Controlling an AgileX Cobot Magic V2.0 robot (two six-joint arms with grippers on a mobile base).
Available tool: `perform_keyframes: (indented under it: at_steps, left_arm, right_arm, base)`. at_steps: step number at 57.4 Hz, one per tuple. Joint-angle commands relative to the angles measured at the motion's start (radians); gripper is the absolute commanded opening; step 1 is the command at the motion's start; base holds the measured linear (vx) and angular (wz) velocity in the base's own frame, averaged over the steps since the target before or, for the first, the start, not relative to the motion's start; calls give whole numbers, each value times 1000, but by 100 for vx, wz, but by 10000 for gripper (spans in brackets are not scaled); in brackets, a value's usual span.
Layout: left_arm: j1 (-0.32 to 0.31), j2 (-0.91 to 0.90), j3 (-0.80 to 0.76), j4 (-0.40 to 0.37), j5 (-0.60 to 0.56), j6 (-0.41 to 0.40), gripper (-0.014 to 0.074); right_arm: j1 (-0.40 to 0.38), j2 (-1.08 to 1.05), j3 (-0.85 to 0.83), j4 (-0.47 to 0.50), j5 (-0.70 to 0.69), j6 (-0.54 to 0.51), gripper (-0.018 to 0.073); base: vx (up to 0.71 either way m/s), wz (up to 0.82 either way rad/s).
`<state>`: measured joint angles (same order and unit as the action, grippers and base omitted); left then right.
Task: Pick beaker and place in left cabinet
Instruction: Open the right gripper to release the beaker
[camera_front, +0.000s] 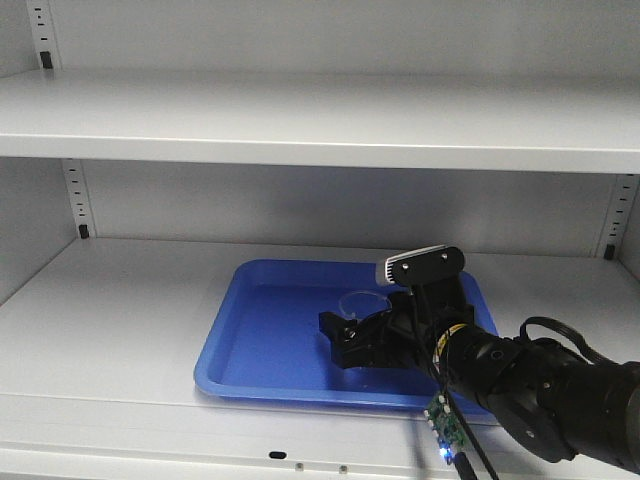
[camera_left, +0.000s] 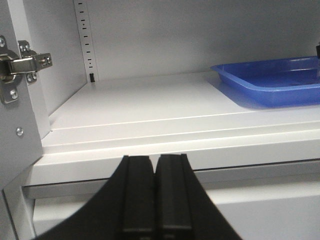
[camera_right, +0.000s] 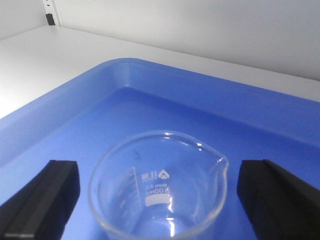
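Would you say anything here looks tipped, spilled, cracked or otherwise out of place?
Nothing stands out. The beaker stands upright and looks empty and intact in the blue tray on the cabinet shelf, between the open fingers of the right gripper. The left gripper is shut and empty.

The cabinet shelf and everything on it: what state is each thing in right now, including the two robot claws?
Beaker: upright, empty, standing in the tray, between the open fingers without touching them.
Blue tray: flat on the cabinet shelf.
Right gripper: open, fingers either side of the beaker.
Left gripper: shut, holding nothing, in front of the shelf edge.
Cabinet door hinge: door open.
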<state>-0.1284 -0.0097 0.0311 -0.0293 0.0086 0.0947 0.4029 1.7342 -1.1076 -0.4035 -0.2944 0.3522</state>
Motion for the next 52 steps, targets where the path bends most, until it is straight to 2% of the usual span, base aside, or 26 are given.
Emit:
perform_keyframes:
  at_steps: [1,20,34,44,52]
  left_arm:
    - [-1,-18,16,-7,-83,-3,1]
    - [-1,-18,16,-7,-83,-3,1]
    - [-1,-18,16,-7,-83,-3,1]
    - [-1,-18,16,-7,-83,-3,1]
    - [-1,-18,16,-7,-83,-3,1]
  right_arm:
    - [-5,-70,-33,8,-83,-3,671]
    - [-5,-111,-33,8,-82,-3,573]
    - [-5,-155,-33,7,-75,-3,549]
    - [-5,-198,-30,7,-27,-2,533]
    - [-5,-233,-30,7,28,4,481]
  base:
    - [0,0]
    - [0,0]
    - [0,0]
    - [0,0]
    - [0,0]
